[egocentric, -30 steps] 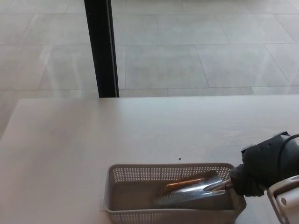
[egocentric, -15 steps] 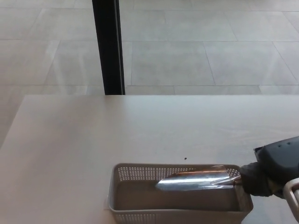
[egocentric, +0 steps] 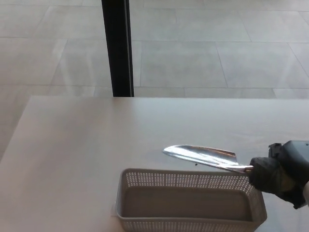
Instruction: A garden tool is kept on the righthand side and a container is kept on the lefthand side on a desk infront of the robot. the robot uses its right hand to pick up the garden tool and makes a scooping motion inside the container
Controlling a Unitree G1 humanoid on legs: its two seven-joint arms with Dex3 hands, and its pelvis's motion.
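Since the earlier frame the garden tool (egocentric: 203,155) had risen out of the container (egocentric: 189,217), its blade clear above the far rim. The right hand (egocentric: 276,176) clasped its handle. One scoop looked finished; the next move called for dipping the blade inside again.

Shiny silver trowel (egocentric: 203,155), grey perforated basket (egocentric: 188,223), black robot hand (egocentric: 282,175), pale beige table (egocentric: 87,154), black post (egocentric: 118,48).
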